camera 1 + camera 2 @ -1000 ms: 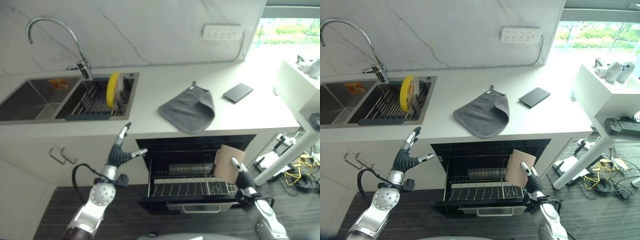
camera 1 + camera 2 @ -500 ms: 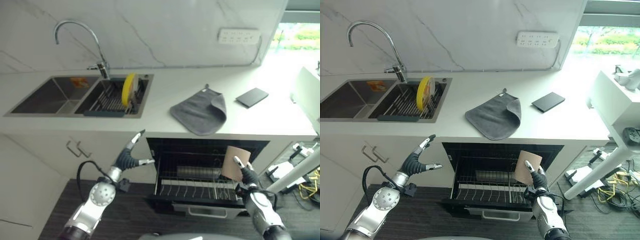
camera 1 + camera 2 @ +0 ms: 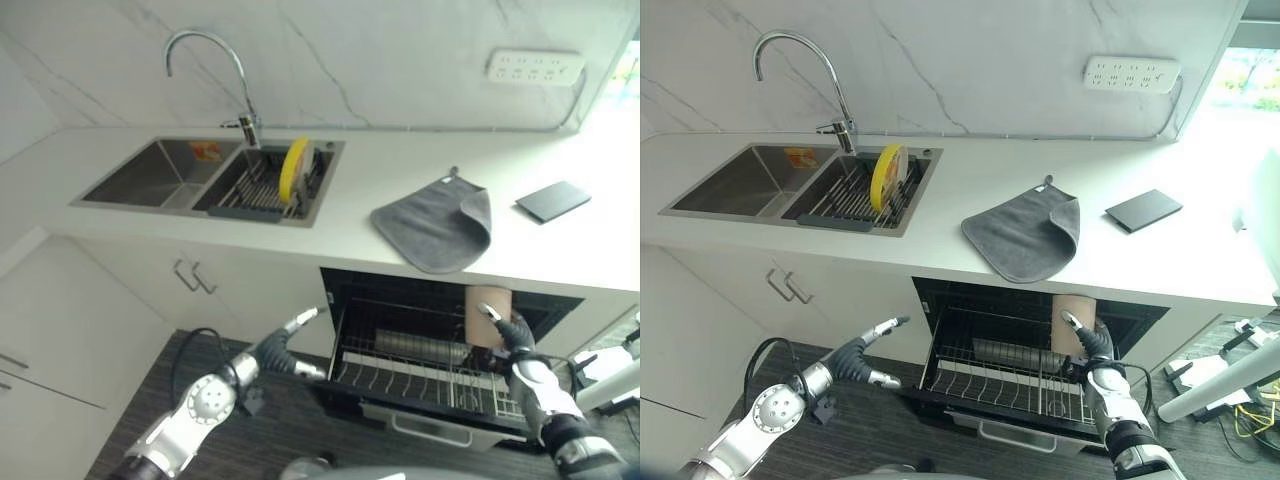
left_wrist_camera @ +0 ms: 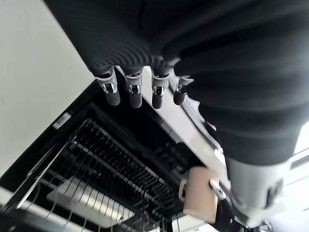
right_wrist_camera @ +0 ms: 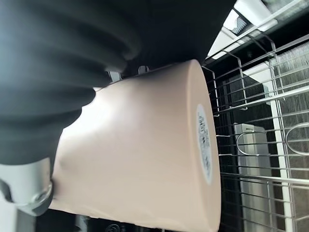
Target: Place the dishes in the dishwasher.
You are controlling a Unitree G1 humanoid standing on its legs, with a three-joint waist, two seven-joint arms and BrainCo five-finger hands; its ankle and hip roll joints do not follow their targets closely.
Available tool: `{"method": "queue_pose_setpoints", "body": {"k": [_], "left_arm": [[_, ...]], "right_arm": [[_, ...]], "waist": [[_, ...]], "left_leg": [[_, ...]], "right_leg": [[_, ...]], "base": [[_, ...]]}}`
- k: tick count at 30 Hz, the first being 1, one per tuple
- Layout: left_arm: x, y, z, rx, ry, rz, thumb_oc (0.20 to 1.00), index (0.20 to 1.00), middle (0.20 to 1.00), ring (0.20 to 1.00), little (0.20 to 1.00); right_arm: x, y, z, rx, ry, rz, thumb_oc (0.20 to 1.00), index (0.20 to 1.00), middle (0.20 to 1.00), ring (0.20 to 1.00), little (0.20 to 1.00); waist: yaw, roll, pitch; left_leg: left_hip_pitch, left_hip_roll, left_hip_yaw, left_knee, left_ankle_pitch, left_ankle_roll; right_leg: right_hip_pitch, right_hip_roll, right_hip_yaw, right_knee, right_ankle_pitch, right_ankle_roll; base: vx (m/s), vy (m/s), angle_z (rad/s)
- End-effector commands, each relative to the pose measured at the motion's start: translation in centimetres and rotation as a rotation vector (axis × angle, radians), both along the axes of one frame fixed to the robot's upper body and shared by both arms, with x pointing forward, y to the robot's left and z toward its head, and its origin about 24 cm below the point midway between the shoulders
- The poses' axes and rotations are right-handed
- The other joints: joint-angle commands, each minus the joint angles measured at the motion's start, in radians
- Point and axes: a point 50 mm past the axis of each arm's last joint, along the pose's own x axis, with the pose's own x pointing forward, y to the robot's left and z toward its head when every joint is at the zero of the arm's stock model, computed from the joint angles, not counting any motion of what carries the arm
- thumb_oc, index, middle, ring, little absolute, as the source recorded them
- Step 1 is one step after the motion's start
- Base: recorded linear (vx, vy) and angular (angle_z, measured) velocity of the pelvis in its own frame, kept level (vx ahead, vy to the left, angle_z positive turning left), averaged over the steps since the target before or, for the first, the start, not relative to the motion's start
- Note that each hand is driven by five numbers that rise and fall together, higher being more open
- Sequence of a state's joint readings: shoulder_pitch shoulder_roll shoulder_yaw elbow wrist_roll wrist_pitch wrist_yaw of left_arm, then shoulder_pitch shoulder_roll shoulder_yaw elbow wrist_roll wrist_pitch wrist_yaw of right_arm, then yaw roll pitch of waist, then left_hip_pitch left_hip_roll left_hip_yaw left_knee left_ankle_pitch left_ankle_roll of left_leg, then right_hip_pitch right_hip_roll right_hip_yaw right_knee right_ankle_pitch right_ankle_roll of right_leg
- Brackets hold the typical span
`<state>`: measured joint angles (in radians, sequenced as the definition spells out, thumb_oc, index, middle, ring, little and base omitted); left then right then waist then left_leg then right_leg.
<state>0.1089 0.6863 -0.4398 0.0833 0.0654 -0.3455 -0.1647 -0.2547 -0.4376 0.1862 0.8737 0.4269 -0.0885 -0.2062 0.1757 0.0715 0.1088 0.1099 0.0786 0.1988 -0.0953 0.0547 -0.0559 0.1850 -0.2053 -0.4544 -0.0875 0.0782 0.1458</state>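
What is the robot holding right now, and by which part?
The right robot hand holds a beige cup by its side wall, fingers around the body, above the dishwasher rack. The left robot hand is open and holds nothing.

Double steel sink [image 3: 750, 185] at 10 o'clock, curved chrome faucet [image 3: 805, 70] behind its divider. Grey cloth [image 3: 1025, 232] lies on the white countertop [image 3: 940, 215] just right of centre; flat dark slab [image 3: 1143, 209] at 2 o'clock of it. White power strip [image 3: 1127, 72] on the marble backsplash [image 3: 990, 60] at 1 o'clock.
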Motion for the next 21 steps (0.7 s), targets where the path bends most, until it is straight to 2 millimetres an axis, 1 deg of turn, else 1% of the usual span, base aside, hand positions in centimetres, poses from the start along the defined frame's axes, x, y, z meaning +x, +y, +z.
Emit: {"method": "queue_pose_setpoints", "body": {"k": [1, 5, 8, 11, 14, 16, 21], "left_arm": [[1.6, -1.0, 1.9, 0.003, -0.12, -0.076, 1.0, 1.0, 1.0, 1.0, 1.0], [1.7, -1.1, 1.6, 0.005, -0.13, -0.067, 1.0, 1.0, 1.0, 1.0, 1.0], [2.0, -1.3, 1.7, 0.005, -0.155, -0.054, 1.0, 1.0, 1.0, 1.0, 1.0], [1.9, -1.3, 1.7, 0.008, -0.173, -0.044, 1.0, 1.0, 1.0, 1.0, 1.0], [2.0, -1.4, 1.7, 0.009, -0.188, -0.039, 1.0, 1.0, 1.0, 1.0, 1.0], [1.9, -1.5, 1.9, 0.007, -0.203, -0.032, 1.0, 1.0, 1.0, 1.0, 1.0], [2.0, -1.7, 2.0, -0.002, -0.221, -0.021, 1.0, 1.0, 1.0, 1.0, 1.0]], "right_arm": [[4.8, -1.4, 5.1, -0.14, -0.125, 0.056, 0.2, 0.2, 0.2, 0.2, 0.2], [5.6, -2.3, 5.8, -0.225, -0.08, 0.083, 0.2, 0.2, 0.2, 0.2, 0.2], [5.6, -3.1, 6.0, -0.252, -0.058, 0.069, 0.2, 0.2, 0.2, 0.2, 0.2], [5.3, -3.5, 5.7, -0.264, -0.028, 0.057, 0.2, 0.2, 0.2, 0.2, 0.2], [5.2, -3.6, 5.5, -0.285, -0.013, 0.047, 0.2, 0.2, 0.2, 0.2, 0.2], [4.9, -3.4, 4.9, -0.245, -0.006, 0.025, 0.2, 0.2, 0.2, 0.2, 0.2], [4.7, -2.8, 4.3, -0.236, -0.002, 0.022, 0.2, 0.2, 0.2, 0.2, 0.2]], "waist": [[0.041, -0.005, 0.047], [0.049, 0.004, 0.068], [0.05, 0.01, 0.092], [0.051, 0.019, 0.116], [0.05, 0.026, 0.128], [0.048, 0.034, 0.139], [0.04, 0.049, 0.153]], "left_leg": [[0.02, -0.006, 0.031, 0.019, -0.053, 0.003], [-0.004, -0.011, 0.023, 0.019, -0.048, 0.003], [-0.021, -0.016, 0.015, 0.019, -0.046, 0.004], [-0.034, -0.023, 0.003, 0.02, -0.045, 0.006], [-0.048, -0.03, -0.005, 0.019, -0.04, 0.009], [-0.057, -0.033, -0.009, 0.021, -0.039, 0.01], [-0.064, -0.042, -0.009, 0.022, -0.04, 0.011]], "right_leg": [[-0.032, -0.03, 0.012, 0.067, -0.039, 0.019], [-0.056, -0.037, 0.014, 0.073, -0.034, 0.024], [-0.075, -0.04, 0.022, 0.08, -0.033, 0.027], [-0.089, -0.043, 0.031, 0.085, -0.034, 0.028], [-0.104, -0.046, 0.038, 0.087, -0.029, 0.028], [-0.115, -0.048, 0.044, 0.092, -0.029, 0.029], [-0.127, -0.053, 0.054, 0.097, -0.029, 0.029]], "base": [[0.0, 0.038, 0.03], [-0.01, 0.003, 0.01], [-0.05, 0.006, 0.09], [-0.04, -0.005, 0.12], [0.0, 0.0, 0.0], [-0.02, 0.0, 0.0], [0.0, 0.0, 0.0]]}}
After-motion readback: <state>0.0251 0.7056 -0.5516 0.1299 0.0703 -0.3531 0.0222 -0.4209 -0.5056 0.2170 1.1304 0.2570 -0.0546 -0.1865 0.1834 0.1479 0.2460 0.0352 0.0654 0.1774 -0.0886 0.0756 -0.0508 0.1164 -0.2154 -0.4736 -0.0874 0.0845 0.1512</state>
